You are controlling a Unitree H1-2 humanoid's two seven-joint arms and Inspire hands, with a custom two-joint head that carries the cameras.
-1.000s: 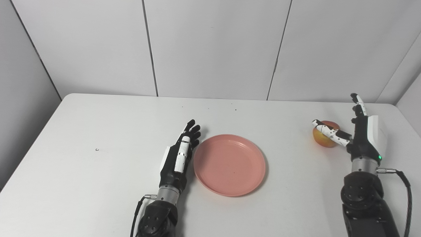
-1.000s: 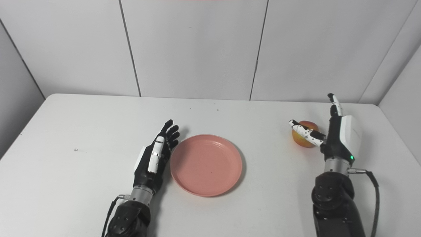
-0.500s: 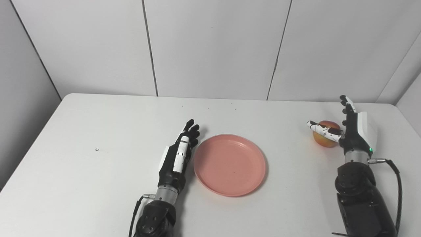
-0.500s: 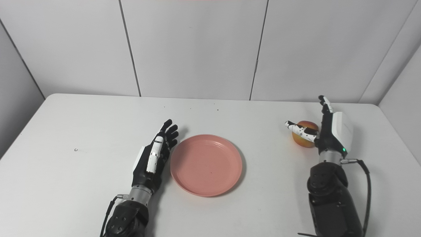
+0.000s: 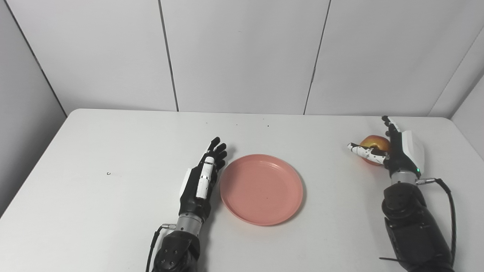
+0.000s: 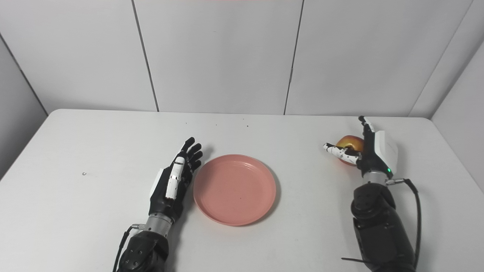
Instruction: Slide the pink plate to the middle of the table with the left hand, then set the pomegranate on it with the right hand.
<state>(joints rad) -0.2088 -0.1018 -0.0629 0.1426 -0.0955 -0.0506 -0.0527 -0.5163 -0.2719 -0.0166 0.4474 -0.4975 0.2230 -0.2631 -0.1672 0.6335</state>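
While spread flat, left hand (image 5: 200,181) just left of one pink plate (image 5: 261,188); right hand (image 5: 393,153), fingers apart, cupped beside one pomegranate (image 5: 374,145), not gripping; one table (image 5: 113,204).

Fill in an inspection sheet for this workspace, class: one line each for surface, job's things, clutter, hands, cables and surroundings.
Surface: white table, a few dark specks near the back edge.
Job's things: pink plate lies flat near mid-table, nothing on it; pomegranate sits on the table at far right.
Clutter: one tiny ring-like object at left.
Hands: left hand open, edge-on beside the plate's left rim; right hand open around the pomegranate, not closed on it.
Cables: black cable loops from the right wrist; another at the left wrist.
Surroundings: plain white wall panels.
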